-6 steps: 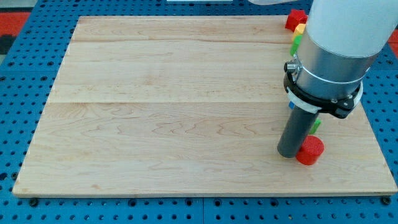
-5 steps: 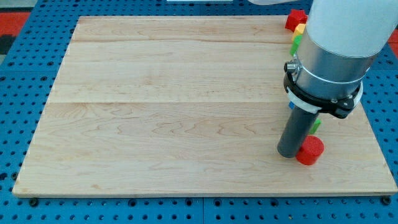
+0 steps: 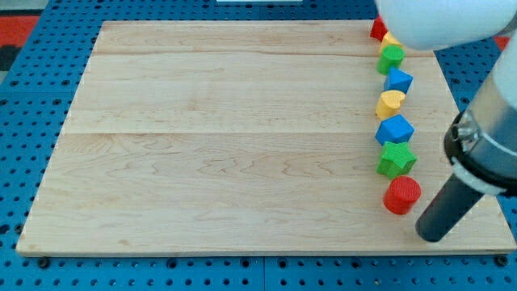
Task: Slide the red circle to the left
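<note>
The red circle [image 3: 401, 196] is a short red cylinder lying on the wooden board [image 3: 226, 145] near its bottom right corner. My tip [image 3: 432, 236] is the lower end of the dark rod, just to the right of and below the red circle, a small gap apart from it. Above the red circle a column of blocks runs up the board's right side: a green star [image 3: 396, 159], a blue block [image 3: 394, 129], a yellow block [image 3: 390, 103], a blue block [image 3: 397, 81], a green block [image 3: 391, 56], a yellow block [image 3: 390, 40] and a red block [image 3: 377, 28], partly hidden by the arm.
The arm's grey and white body [image 3: 485, 137] covers the board's right edge and top right corner. A blue pegboard [image 3: 24, 145] surrounds the board. The green star stands close above the red circle.
My tip has moved from the red circle's left side round to its lower right. The arm has shifted right, uncovering the column of blocks. The red circle has stayed put.
</note>
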Motion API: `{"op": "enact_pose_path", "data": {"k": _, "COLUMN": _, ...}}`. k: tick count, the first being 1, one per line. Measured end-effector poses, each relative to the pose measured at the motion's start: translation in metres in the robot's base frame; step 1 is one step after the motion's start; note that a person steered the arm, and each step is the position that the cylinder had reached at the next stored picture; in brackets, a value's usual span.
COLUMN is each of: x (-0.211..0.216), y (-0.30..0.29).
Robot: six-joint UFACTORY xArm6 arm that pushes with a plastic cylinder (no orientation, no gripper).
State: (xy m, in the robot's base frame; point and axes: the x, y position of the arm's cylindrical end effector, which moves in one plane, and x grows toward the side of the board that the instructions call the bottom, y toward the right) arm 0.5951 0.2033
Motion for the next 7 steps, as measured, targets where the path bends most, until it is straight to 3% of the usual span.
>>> {"op": "enact_pose_path", "data": {"k": 4, "x": -0.04, "y": -0.012}}
{"op": "enact_pose_path", "data": {"k": 7, "x": -0.041, "y": -0.096}}
